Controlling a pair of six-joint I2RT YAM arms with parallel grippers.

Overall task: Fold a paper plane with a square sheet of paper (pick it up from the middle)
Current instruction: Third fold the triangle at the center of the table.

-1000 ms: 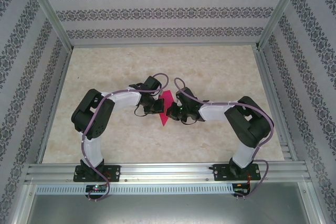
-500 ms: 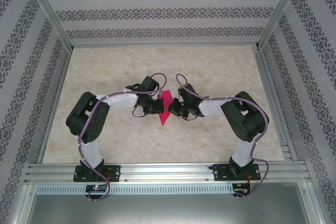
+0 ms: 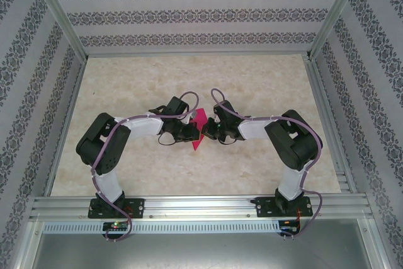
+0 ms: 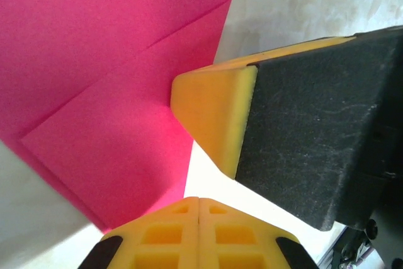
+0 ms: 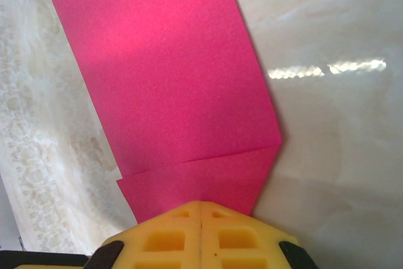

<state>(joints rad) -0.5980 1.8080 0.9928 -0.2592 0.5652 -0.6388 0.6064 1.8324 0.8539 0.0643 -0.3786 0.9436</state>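
Note:
The magenta-pink sheet of paper (image 3: 199, 135) lies on the table, folded into a narrower shape with a point toward the near edge. In the left wrist view the paper (image 4: 107, 92) shows a diagonal crease and overlapping flaps. My left gripper (image 4: 199, 201) is shut, its tips at the paper's right edge, nothing visible between the fingers. My right gripper (image 5: 201, 205) is shut too, its tips resting on the lower flap of the paper (image 5: 170, 80). From above, the left gripper (image 3: 187, 132) and right gripper (image 3: 209, 131) face each other across the paper. One right fingertip (image 4: 211, 114) touches the paper.
The marble-patterned table (image 3: 252, 80) stretches behind and to both sides of the arms. Metal frame rails (image 3: 195, 206) run along the near edge, and patterned walls enclose the other three sides.
The left arm's elbow has shifted left and its gripper has moved slightly toward the near edge. The right gripper moved slightly away from the near edge early on, then stayed still. Both stayed shut.

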